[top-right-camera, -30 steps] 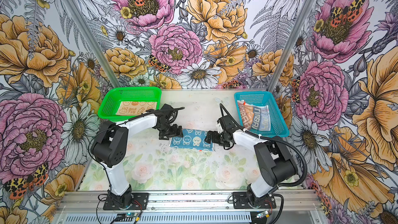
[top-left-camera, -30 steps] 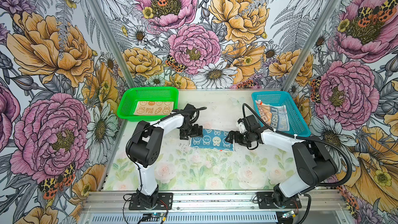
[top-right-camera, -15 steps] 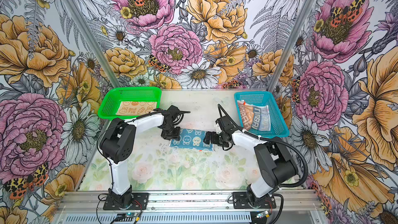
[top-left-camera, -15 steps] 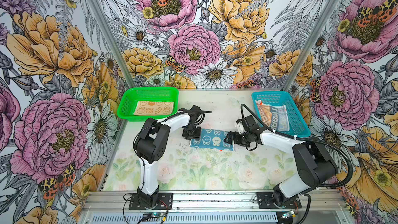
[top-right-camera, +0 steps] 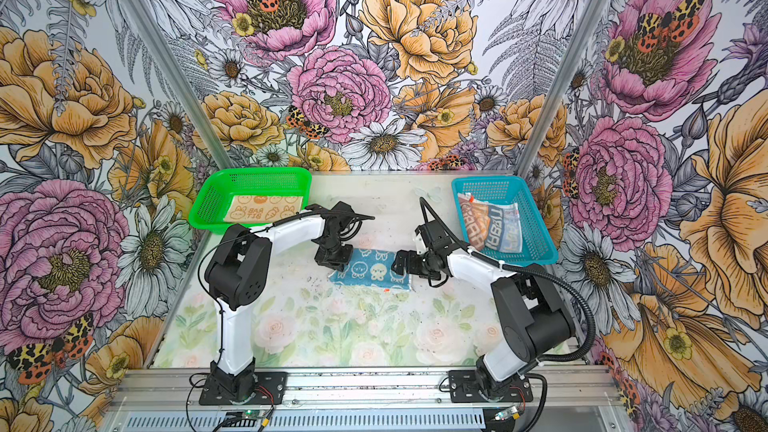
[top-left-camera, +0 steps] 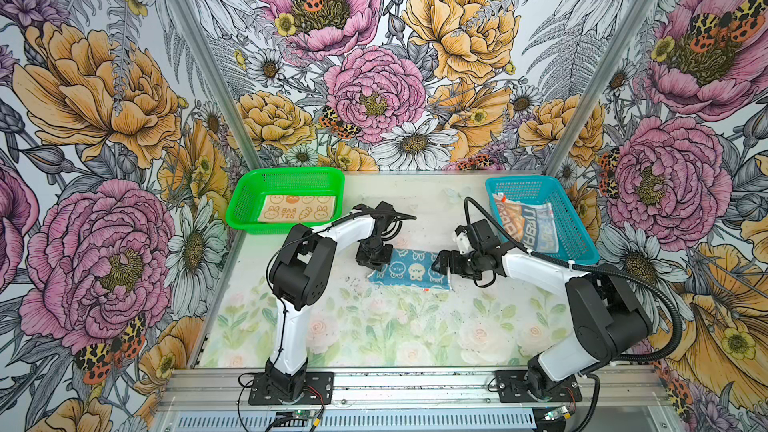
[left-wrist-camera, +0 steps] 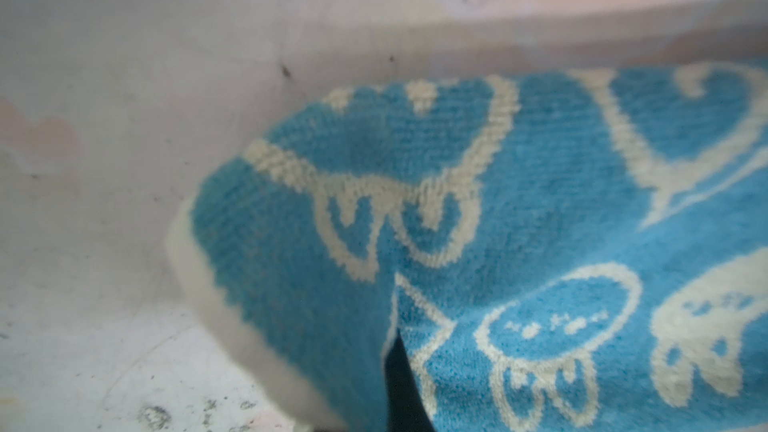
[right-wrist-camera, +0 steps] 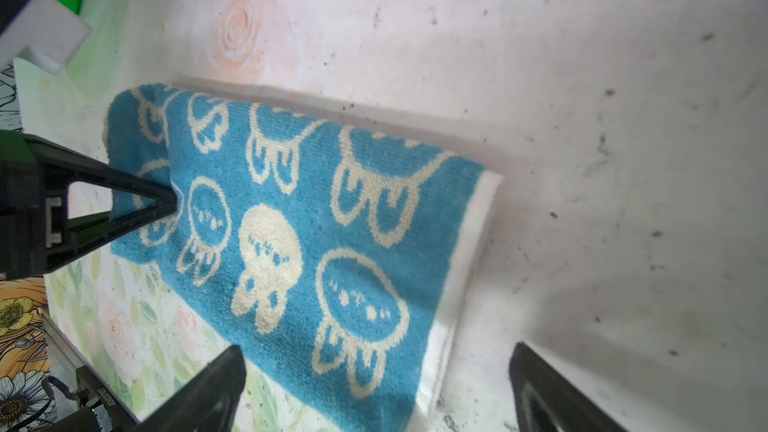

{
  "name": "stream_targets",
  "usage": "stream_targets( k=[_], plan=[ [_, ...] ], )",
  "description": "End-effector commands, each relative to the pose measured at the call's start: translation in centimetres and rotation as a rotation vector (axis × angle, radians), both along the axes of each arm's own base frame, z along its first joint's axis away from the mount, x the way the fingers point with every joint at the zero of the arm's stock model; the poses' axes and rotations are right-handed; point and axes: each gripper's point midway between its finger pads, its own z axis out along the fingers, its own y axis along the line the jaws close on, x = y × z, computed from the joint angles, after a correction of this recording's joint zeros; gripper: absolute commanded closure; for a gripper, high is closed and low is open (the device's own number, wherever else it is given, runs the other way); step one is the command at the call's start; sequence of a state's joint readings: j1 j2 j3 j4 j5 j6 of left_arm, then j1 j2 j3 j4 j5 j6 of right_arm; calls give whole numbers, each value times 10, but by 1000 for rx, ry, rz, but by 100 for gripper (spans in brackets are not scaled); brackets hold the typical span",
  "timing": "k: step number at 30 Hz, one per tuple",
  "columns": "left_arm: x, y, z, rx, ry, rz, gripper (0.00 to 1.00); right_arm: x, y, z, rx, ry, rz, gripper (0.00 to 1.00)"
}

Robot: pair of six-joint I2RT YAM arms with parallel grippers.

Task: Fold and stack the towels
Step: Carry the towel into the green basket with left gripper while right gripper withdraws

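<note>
A teal-blue towel (top-left-camera: 411,270) (top-right-camera: 372,270) with white bunnies lies folded into a strip mid-table. My left gripper (top-left-camera: 376,257) (top-right-camera: 337,261) is shut on its left end. The cloth bunches round the dark finger in the left wrist view, where the towel (left-wrist-camera: 540,201) fills the lower right of the frame. My right gripper (top-left-camera: 440,265) (right-wrist-camera: 376,359) stands open at the towel's right end, one finger on each side of the white hem. The orange towel (top-left-camera: 297,211) lies flat in the green basket. The striped towel (top-left-camera: 528,228) lies crumpled in the blue basket.
The green basket (top-left-camera: 286,174) stands at the back left and the blue basket (top-left-camera: 528,182) at the back right. Floral walls close in three sides. The table mat (top-left-camera: 374,334) runs to the metal rail at the front.
My left gripper has closed on the teal towel's left end and lifted a fold of it. The right gripper has stayed open in place.
</note>
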State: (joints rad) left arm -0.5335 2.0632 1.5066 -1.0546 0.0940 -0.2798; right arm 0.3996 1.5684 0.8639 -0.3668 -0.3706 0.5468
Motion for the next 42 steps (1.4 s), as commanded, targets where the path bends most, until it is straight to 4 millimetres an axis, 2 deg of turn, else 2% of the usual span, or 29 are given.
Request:
stream_targets(
  k=[1, 6, 10, 11, 16, 20, 23, 29, 38, 42],
  plan=[
    [13, 9, -1, 64, -21, -25, 100, 16, 6, 22, 24, -73, 28, 1],
    [52, 23, 48, 127, -148, -47, 100, 29, 16, 41, 44, -117, 70, 1],
    [87, 52, 84, 220, -235, -45, 100, 44, 27, 66, 65, -186, 108, 1],
    [98, 64, 93, 265, -264, -37, 100, 48, 29, 71, 68, -202, 117, 1],
    [137, 99, 131, 348, -383, -11, 100, 66, 45, 99, 83, -265, 159, 1],
    [168, 129, 158, 485, -482, -16, 100, 80, 62, 115, 95, -302, 185, 1],
    [187, 152, 167, 526, -512, 8, 100, 88, 78, 124, 109, -320, 211, 1],
    [210, 183, 183, 545, -560, 33, 100, 100, 107, 138, 127, -350, 253, 1],
    [222, 245, 177, 638, -536, 59, 100, 112, 131, 149, 133, -378, 279, 1],
    [227, 262, 176, 641, -541, 62, 100, 116, 138, 151, 136, -382, 288, 1]
  ],
)
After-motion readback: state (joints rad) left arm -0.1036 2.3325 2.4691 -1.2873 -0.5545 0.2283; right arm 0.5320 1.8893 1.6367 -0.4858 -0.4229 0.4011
